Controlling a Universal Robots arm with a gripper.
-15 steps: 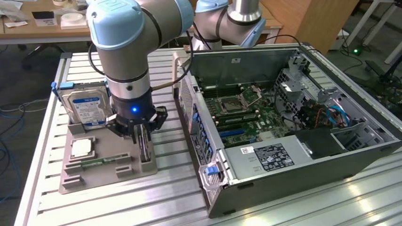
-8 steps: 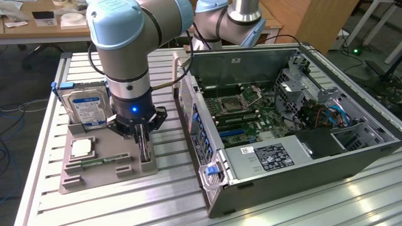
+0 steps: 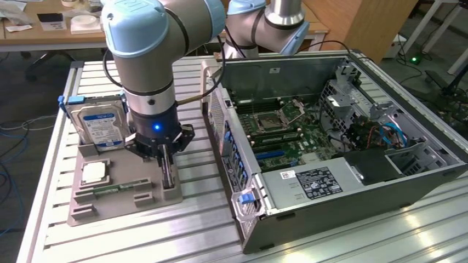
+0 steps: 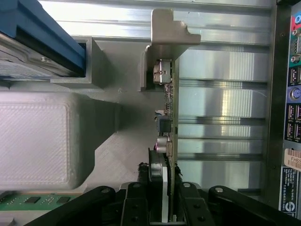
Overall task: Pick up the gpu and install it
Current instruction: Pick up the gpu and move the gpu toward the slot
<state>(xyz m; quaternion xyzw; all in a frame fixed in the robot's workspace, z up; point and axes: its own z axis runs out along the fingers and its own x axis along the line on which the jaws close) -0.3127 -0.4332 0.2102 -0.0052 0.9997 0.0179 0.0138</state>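
Observation:
The gpu (image 3: 169, 178) stands on edge in a slot of the grey holder tray (image 3: 117, 207), on the exterior view's left of the computer case. In the wrist view the gpu (image 4: 170, 108) shows edge-on, a thin green board with dark parts and a pale bracket (image 4: 169, 28) at its far end. My gripper (image 3: 166, 163) hangs straight above the card. Its black fingers (image 4: 136, 207) sit tight against both faces of the board, so the gripper (image 4: 164, 209) is shut on it. The card still rests in the holder.
A hard drive with a blue-white label (image 3: 102, 123) stands at the tray's back. A white square part (image 3: 95, 173) and a narrow memory stick (image 3: 109, 189) lie on the tray. The open computer case (image 3: 329, 137) lies on the exterior view's right, motherboard exposed.

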